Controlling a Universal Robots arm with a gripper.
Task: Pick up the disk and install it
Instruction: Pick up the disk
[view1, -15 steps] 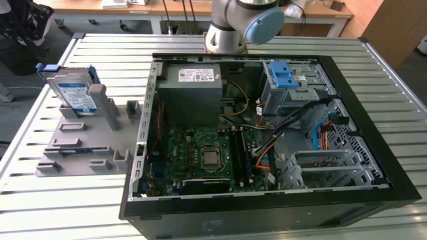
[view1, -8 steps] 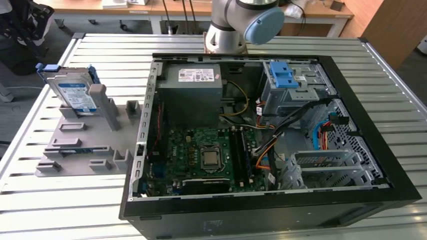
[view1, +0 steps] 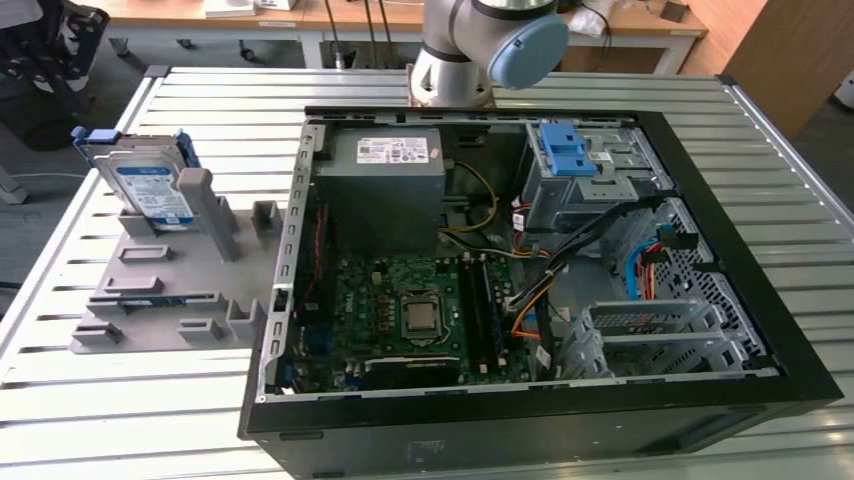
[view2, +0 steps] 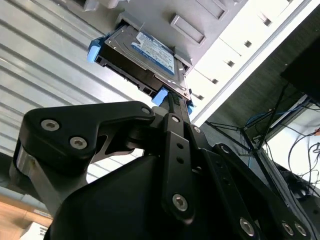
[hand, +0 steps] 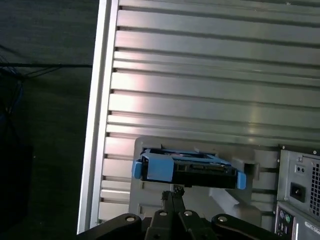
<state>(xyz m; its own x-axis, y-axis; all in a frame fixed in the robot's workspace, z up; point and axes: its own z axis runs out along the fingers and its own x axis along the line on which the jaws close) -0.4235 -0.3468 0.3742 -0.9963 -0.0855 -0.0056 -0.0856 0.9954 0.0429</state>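
The disk (view1: 147, 185) is a silver drive with a white-and-blue label in a blue carrier. It stands upright in a grey holder (view1: 160, 290) on the slatted table, at the exterior view's left. In the second wrist view the disk (view2: 150, 52) lies just beyond my gripper (view2: 172, 102), apart from it. In the first wrist view the disk (hand: 187, 169) shows edge-on, with the gripper (hand: 173, 192) pointing at its middle from a distance. The fingertips sit together with nothing between them.
An open black computer case (view1: 727, 220) lies on the table beside the holder, with its back panel (hand: 300, 190) also in view. Inside are a grey power-supply box (view1: 387, 185), a green motherboard (view1: 414, 305) and a grey cage with blue latches (view1: 574, 165). The arm's base (view1: 461, 60) stands behind the case.
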